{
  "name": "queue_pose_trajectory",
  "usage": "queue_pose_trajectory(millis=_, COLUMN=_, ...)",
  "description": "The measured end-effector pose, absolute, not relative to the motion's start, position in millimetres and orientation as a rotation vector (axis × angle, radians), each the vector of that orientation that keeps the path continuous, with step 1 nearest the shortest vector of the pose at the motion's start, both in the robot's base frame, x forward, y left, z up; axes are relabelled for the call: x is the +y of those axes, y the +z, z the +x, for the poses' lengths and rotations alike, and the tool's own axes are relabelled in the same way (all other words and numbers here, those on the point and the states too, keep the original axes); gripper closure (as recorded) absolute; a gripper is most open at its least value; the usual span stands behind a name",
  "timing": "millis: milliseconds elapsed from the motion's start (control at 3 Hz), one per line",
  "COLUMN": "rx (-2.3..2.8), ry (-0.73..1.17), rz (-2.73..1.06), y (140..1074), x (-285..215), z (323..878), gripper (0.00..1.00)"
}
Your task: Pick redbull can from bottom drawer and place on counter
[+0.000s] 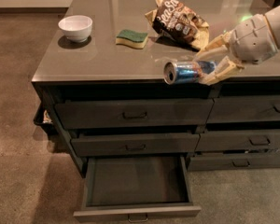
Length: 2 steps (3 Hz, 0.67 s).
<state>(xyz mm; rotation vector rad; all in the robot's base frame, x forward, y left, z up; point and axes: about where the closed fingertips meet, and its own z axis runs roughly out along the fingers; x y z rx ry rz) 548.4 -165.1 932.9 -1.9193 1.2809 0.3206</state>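
The redbull can (184, 72) is blue and silver and lies on its side, its silver top facing me. My gripper (209, 64) is shut on the can and holds it at the front edge of the counter (107, 55), right of the middle. Whether the can touches the counter I cannot tell. The bottom drawer (136, 183) is pulled out below, and nothing shows inside it.
A white bowl (75, 27) stands at the counter's far left. A green and yellow sponge (132, 38) lies in the middle. A brown snack bag (179, 21) lies just behind the gripper. Two shut drawers (133, 113) sit above the open one, and more are to the right.
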Motion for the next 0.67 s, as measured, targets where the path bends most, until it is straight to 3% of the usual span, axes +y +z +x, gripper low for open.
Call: queue_pose_trajectory(millis=667, rx=1.421, ry=0.267, rz=-1.762, y=939, x=-157, z=568, gripper=1.0)
